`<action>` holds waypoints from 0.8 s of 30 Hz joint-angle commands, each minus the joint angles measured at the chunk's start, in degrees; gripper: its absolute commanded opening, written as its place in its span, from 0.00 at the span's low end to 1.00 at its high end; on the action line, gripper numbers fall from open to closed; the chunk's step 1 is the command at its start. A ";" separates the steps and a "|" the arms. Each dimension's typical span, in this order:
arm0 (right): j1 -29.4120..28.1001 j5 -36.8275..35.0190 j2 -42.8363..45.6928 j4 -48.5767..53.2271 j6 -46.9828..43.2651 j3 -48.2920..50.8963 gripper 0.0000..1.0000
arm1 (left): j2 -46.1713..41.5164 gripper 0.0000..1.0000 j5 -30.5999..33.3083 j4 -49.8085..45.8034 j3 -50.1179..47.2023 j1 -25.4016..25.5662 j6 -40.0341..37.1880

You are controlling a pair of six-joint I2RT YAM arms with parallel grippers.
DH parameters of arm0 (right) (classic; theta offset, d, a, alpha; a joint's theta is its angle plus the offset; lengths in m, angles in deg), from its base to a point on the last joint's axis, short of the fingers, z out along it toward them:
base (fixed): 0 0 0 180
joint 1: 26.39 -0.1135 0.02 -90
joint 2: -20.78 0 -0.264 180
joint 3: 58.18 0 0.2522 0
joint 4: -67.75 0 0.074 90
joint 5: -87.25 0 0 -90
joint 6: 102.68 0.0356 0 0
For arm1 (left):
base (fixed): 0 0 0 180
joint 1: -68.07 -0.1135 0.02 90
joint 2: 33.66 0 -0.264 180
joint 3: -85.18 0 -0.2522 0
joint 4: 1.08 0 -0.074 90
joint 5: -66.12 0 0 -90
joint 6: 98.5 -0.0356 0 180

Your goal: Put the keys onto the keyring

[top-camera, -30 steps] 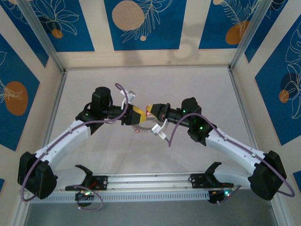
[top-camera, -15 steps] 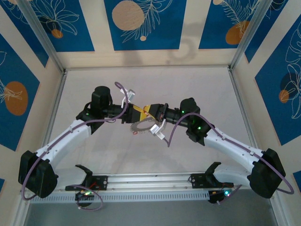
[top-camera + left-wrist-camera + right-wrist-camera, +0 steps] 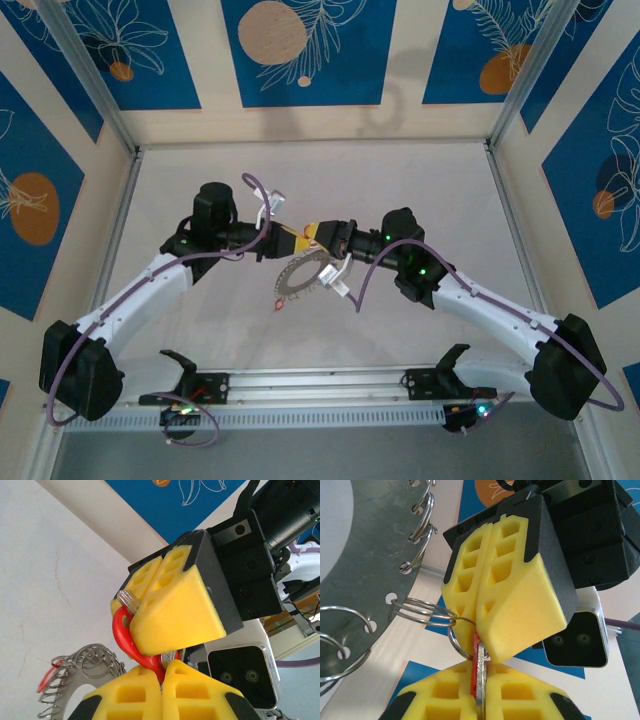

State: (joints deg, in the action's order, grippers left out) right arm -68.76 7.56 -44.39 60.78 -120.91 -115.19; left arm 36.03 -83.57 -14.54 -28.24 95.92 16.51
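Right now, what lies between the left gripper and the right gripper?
A red key, pinched at either end by the left gripper and right gripper, spans the gap; the left wrist view shows it.

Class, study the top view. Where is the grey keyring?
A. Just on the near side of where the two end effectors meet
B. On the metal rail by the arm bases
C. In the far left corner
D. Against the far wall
A: the keyring sits right by the spot where the left end effector and right end effector meet tip to tip, both shut on a red key.
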 commanded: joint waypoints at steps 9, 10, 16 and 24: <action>0.81 -0.09 -0.08 4.56 0.00 -0.96 0.25 | 1.08 0.00 0.58 -0.80 2.80 0.27 -2.87; 1.26 -0.16 -0.13 4.04 0.81 -0.80 0.27 | 1.25 0.00 1.25 -1.76 2.99 0.27 -3.78; 4.74 -0.09 1.59 4.39 6.75 0.79 0.38 | 1.63 0.00 4.09 -2.05 2.32 0.31 -8.31; 10.17 8.24 4.59 3.23 27.59 4.76 0.41 | 0.69 0.00 8.24 -2.28 1.70 0.75 -16.24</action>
State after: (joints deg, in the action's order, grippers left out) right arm -59.58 10.84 -40.96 65.26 -105.06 -111.80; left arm 37.78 -76.99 -17.43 -27.69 96.10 5.54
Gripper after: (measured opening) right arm 0.407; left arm 0.038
